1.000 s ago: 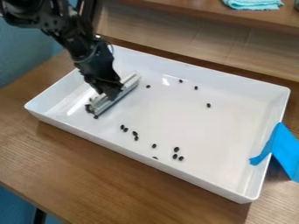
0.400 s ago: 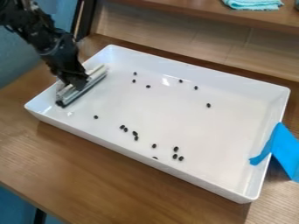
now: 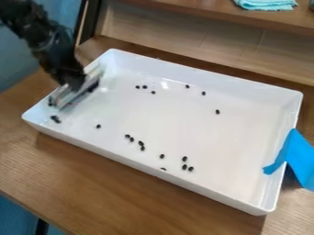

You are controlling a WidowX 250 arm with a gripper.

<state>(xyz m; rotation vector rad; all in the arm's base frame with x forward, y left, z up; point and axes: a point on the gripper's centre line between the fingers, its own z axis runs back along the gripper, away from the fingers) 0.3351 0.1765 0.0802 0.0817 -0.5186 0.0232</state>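
Gripper: closed on a pale squeegee
White tray: beneath gripper
Dark beans: some near gripper, others well apart
Blue tape: far from gripper

A white rectangular plastic tray is dotted with small black oval beans; bright blue is shown by the strip of tape, brown grain by the wooden table.
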